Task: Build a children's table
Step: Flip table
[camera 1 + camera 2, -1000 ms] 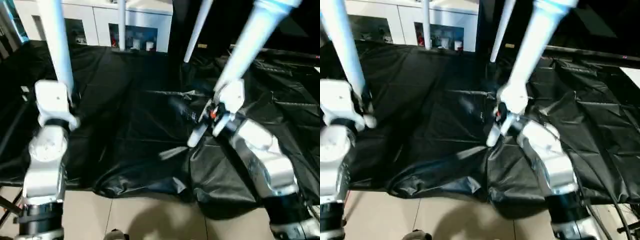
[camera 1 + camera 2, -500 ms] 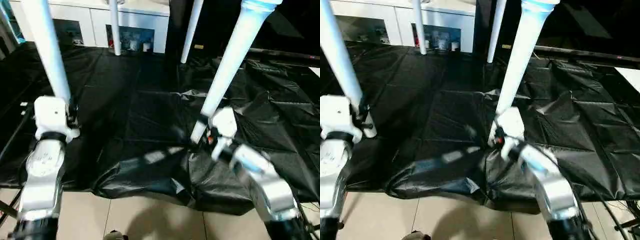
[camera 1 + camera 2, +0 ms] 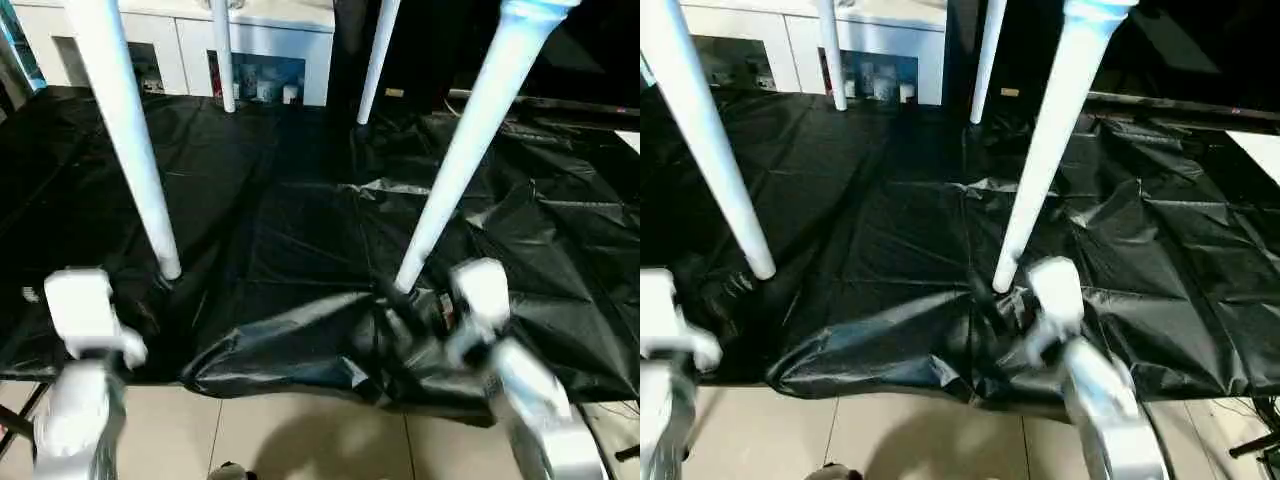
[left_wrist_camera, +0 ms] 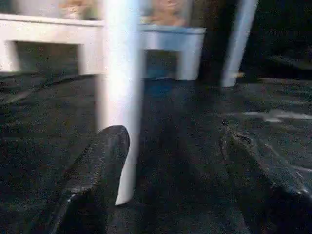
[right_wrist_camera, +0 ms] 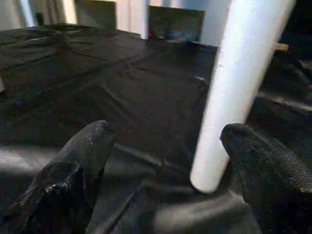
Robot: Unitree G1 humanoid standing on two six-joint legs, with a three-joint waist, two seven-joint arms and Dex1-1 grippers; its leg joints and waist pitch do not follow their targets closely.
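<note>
Four legs [image 3: 135, 150] stand on the black sheet [image 3: 280, 230] | left gripper [image 4: 170, 170]: jaws apart, empty | right gripper [image 5: 161, 165]: jaws apart, empty

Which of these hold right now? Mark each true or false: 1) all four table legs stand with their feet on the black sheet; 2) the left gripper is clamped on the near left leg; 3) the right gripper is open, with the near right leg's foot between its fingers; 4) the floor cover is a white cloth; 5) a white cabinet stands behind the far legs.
1) True: near left leg, near right leg, far left leg and far right leg all end on the black sheet.
2) False: the left gripper is open, off the leg.
3) True: right gripper.
4) False: it is a black sheet.
5) True: white cabinet.
</note>
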